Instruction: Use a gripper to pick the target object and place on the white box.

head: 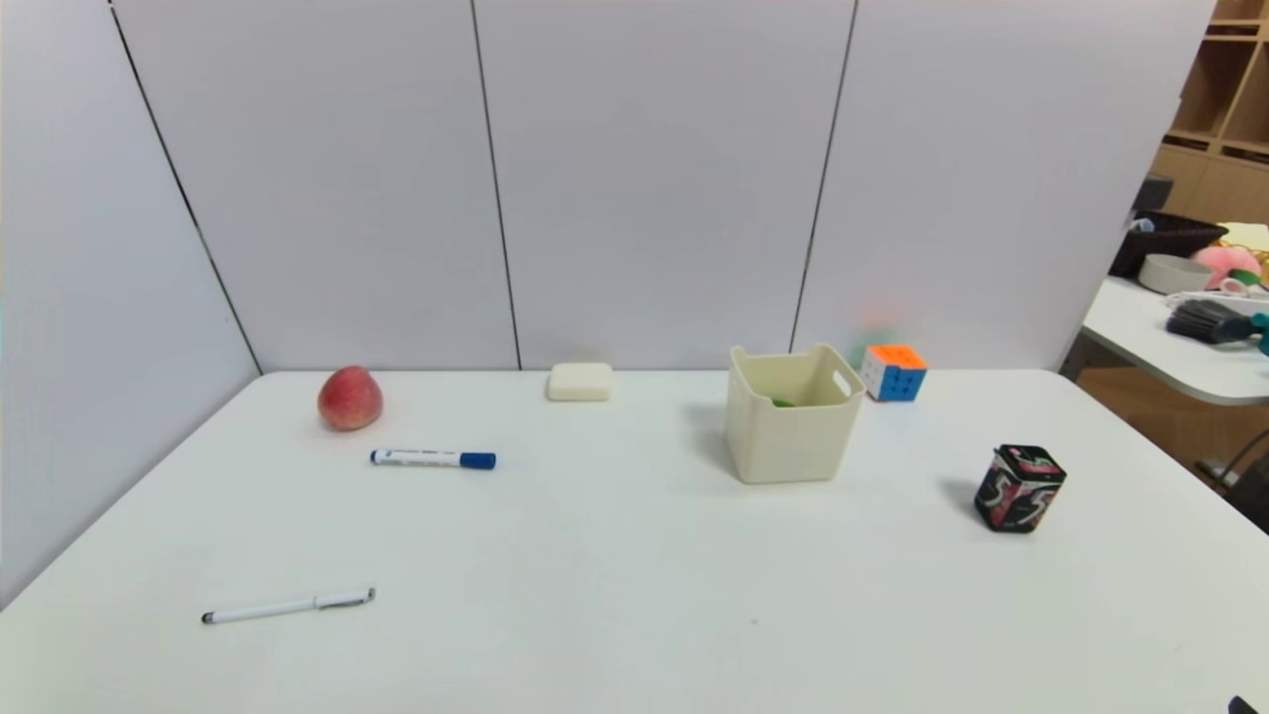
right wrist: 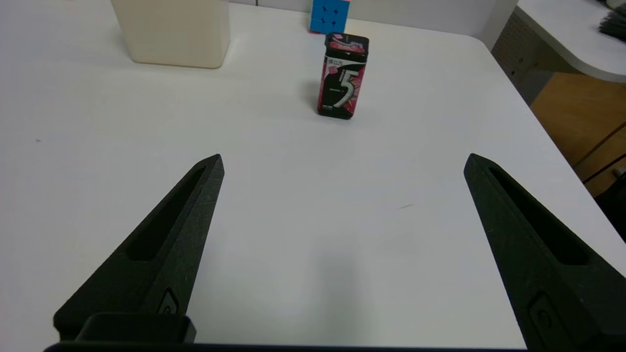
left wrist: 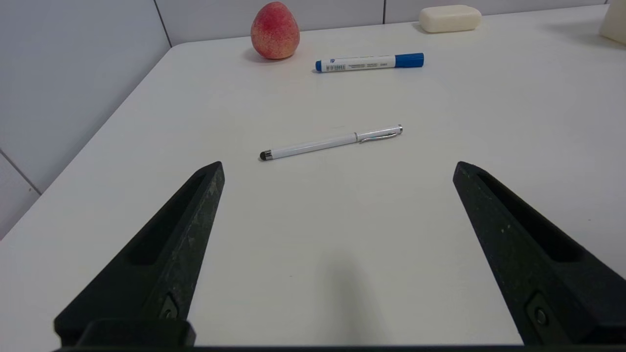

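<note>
Since the green lime (head: 783,403) already lay inside the white box (head: 790,446) near the worktop's (head: 634,555) far edge, the job looked done. Both the left tool (left wrist: 338,168) and right tool (right wrist: 343,164) hung wide open, holding nothing, by the near edge.

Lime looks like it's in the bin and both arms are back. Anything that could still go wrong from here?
1. Only a sliver of the green fruit shows inside the white box, so confirming the placement from the head view is weak.
2. The left gripper, jaws open, sits low near the white stylus pen; a forward move could knock it.
3. The right gripper faces the gum tin, which looks easy to topple.
</note>
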You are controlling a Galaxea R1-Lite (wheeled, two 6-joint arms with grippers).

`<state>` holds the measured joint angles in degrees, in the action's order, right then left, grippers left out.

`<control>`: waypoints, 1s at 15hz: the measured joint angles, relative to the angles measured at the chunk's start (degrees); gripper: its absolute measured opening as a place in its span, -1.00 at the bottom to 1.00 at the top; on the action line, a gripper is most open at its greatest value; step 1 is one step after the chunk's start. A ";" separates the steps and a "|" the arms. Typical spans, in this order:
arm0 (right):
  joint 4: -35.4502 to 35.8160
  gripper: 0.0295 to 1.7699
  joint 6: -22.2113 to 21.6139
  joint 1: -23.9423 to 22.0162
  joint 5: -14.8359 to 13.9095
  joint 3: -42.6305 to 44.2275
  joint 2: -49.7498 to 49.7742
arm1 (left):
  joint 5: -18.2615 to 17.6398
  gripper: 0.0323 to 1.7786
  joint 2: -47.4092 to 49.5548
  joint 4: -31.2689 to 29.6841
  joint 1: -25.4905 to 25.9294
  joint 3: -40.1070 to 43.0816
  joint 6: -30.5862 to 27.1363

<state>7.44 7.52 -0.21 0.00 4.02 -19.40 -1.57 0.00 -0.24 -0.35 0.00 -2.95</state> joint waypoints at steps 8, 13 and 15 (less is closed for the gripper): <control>-6.39 0.91 -3.89 0.59 -0.02 -4.00 13.47 | 0.01 0.90 0.00 0.00 0.02 0.00 -0.02; -6.69 0.91 -5.63 0.37 -0.07 -4.00 18.88 | 0.01 0.90 0.00 0.02 0.00 0.00 -0.02; -6.69 0.91 -5.79 0.37 -0.10 -4.02 19.37 | 0.00 0.90 0.00 0.00 0.02 0.00 0.00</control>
<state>0.74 1.73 0.16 -0.10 0.00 -0.02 -1.57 0.00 -0.24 -0.33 0.00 -2.95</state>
